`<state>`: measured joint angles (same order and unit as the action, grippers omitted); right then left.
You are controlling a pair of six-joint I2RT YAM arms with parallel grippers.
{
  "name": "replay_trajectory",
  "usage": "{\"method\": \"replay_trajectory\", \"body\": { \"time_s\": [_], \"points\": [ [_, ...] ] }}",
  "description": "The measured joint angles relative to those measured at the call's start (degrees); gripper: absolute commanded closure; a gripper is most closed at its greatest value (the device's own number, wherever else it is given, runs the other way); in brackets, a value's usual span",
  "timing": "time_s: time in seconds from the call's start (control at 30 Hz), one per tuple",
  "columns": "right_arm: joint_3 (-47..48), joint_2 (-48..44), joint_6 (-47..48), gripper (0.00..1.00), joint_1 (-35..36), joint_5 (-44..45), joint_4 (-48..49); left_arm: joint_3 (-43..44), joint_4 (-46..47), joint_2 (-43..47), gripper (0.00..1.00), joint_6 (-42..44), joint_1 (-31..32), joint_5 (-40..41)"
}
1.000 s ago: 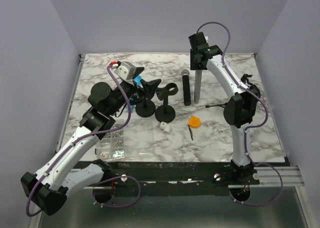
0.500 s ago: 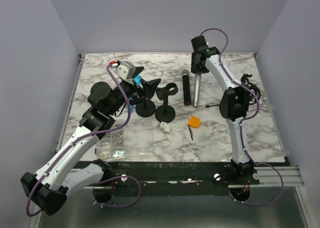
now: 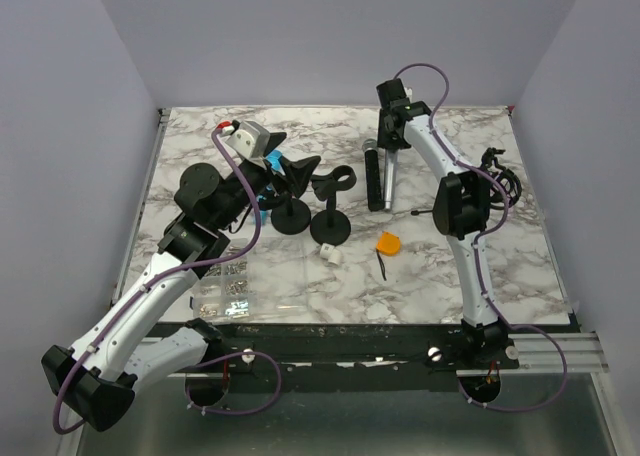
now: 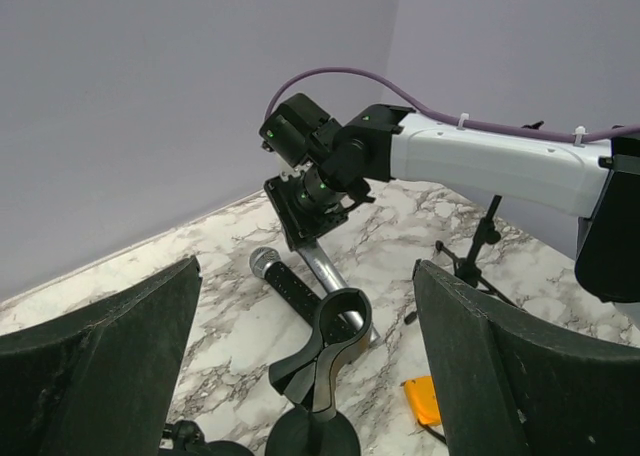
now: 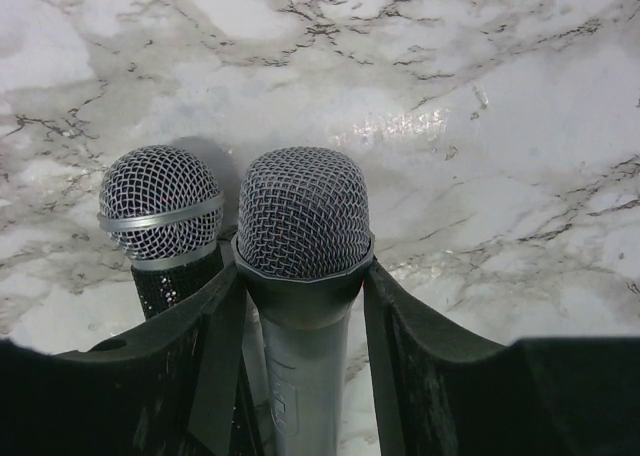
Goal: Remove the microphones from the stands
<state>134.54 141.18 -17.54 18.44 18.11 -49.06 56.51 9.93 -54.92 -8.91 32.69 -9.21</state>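
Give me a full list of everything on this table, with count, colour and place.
grey microphone: one, grey, in the right claw, beside the black one.
black microphone: one, black with silver grille, lying far centre.
microphone stands: two, black, centre, side by side.
orange object: one, orange, right of the stands.
white block: one, white, in front of the stands.
thin black tool: one, black, near the orange object.
small-parts bags: count unclear, clear, near left.
tripod: one, black, far right.
table: one, white marble.
left claw: one, black, open, by the left stand.
right claw: one, black, shut on the grey microphone.
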Motion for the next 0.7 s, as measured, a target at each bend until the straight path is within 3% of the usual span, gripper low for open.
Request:
{"method": "replay_trajectory", "body": {
  "time_s": [0.27,0.53,0.7],
  "points": [
    [0.0,4.6,0.0,0.57,0.0,0.5,1.9,0.0,0.0,0.0,0.14,-0.5,-0.5,0.0],
    [0.1,4.8,0.1,0.21,0.1,0.6,2.5,0.0,0.0,0.0,0.14,-1.0,-1.3,-0.3],
    [2.1,4.8,0.1,0.08,0.1,0.4,1.1,0.0,0.0,0.0,0.14,-1.7,-1.7,-0.5]
  ]
}}
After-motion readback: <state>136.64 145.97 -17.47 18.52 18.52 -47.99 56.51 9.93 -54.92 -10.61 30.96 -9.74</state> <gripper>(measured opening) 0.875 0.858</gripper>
